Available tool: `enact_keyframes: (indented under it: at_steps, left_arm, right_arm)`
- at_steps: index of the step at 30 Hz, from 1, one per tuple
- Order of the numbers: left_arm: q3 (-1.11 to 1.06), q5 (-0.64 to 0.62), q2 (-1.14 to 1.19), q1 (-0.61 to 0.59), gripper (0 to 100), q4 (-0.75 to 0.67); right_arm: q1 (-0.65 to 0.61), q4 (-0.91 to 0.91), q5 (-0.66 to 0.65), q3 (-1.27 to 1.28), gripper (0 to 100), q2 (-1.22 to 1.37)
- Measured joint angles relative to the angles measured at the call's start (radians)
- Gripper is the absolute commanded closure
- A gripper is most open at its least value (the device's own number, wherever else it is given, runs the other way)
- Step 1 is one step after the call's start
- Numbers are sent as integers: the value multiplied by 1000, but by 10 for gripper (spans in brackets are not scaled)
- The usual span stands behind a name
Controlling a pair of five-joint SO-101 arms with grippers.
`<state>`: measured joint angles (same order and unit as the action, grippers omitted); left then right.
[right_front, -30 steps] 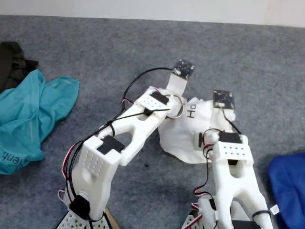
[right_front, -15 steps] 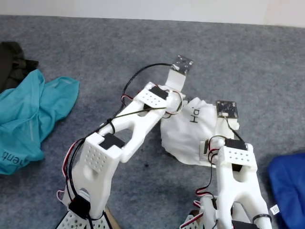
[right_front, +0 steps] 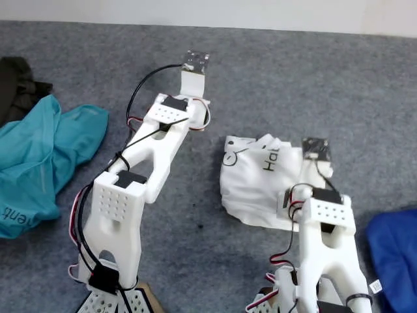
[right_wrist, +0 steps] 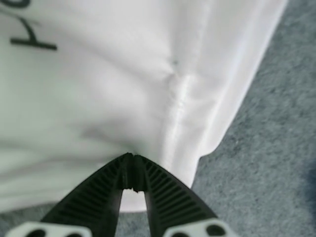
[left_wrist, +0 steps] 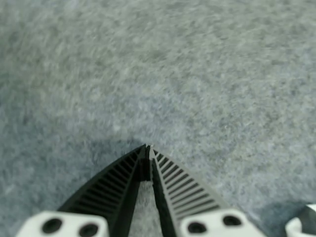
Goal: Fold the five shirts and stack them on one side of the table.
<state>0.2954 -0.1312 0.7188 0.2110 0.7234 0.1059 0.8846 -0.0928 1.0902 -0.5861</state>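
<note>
High view first: closest to me, the right arm [right_front: 322, 241] stands at the near edge of the grey desk [right_front: 339, 85]. Just beside it, at the desk's right edge, lies a blue shirt [right_front: 394, 251], partly cut off from sight. A little farther on, a white shirt [right_front: 251, 186] with black letters lies crumpled in the middle of the desk. The right claw [right_wrist: 131, 157] hangs over this shirt, near its right edge. Its two black fingers are pressed together at the tips. I cannot tell if any cloth is pinched between them.

On the left side lies a teal shirt [right_front: 45, 156], all bunched up. A dark bundle of cloth [right_front: 16, 81] sits just behind it at the left edge of the desk, touching it.

The left arm [right_front: 140, 169] stretches far out, away from the white shirt. The left claw [left_wrist: 147, 148] is over bare grey desk. Its fingers are together too, with nothing between them.
</note>
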Motion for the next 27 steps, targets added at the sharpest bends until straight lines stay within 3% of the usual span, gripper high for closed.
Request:
enact_keyframes:
  at_steps: [9,17,27]
  left_arm:
    - [2,-23,-72,28,990,209]
    - [2,-23,-146,112,990,468]
    - [2,-23,-146,140,990,516]
  right_arm:
    - [0,173,150,-328,671,0]
    - [18,133,158,-325,659,0]
    - [18,-52,158,-227,658,95]
